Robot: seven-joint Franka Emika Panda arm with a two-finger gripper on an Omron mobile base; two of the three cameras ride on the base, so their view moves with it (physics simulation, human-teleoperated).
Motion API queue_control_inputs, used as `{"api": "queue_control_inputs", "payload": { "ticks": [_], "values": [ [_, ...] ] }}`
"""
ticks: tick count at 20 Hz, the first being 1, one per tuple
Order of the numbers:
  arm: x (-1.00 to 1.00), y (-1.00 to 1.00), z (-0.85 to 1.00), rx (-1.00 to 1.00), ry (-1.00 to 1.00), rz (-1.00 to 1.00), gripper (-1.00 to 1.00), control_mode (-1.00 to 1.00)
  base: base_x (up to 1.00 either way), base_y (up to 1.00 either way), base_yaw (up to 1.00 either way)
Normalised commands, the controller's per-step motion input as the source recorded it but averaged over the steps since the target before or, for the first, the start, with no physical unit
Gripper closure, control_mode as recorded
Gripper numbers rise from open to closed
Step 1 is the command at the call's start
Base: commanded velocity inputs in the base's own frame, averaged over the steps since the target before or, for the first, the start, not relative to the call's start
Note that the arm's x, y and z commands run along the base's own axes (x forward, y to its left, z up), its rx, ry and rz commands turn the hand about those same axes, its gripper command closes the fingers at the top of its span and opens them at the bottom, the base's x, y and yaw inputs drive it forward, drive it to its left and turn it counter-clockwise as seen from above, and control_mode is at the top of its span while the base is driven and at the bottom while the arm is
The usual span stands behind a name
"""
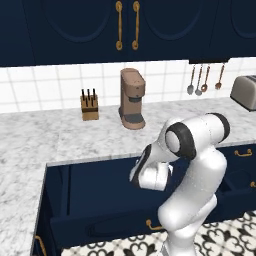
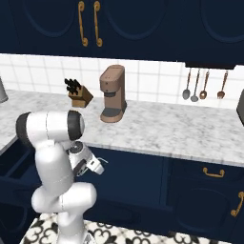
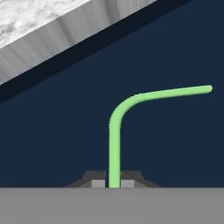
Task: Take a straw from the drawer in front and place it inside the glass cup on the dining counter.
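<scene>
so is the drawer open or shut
Open: the drawer is pulled out below the counter edge, its dark inside showing, the gripper shut on the straw over it.

Green straw (image 3: 114, 144), bent end to the side, w/ navy drawer (image 3: 175, 144) floor behind it.

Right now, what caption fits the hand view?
The hand pinches the green straw over the dark drawer.

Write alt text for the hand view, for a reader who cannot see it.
A green straw stands clamped between the gripper jaws, its top bent sideways, against the navy drawer interior. A marble counter edge crosses the upper corner.
</scene>
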Motion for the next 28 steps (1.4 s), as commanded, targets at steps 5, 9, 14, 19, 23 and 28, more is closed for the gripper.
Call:
{"api": "queue_control_inputs", "payload": {
  "ticks": [5,9,14,19,23,28],
  "values": [
    [-0.52,-0.09,0.95,0.02,-0.04,-0.02,1.00,-1.00,0.00,0.00,0.00],
    [-0.89,-0.14,0.90,0.01,-0.08,-0.22,1.00,-1.00,0.00,0.00,0.00],
    [-0.76,-0.09,0.75,-0.01,0.00,-0.35,1.00,-1.00,0.00,0.00,0.00],
    [-0.74,-0.17,0.42,-0.12,0.12,-0.40,1.00,-1.00,0.00,0.00,0.00],
    [-0.47,-0.67,0.55,-0.05,0.28,-0.31,1.00,-1.00,0.00,0.00,0.00],
    [-0.47,-0.95,0.36,-0.04,0.12,-0.26,1.00,-1.00,0.00,0.00,0.00]
  ]
}}
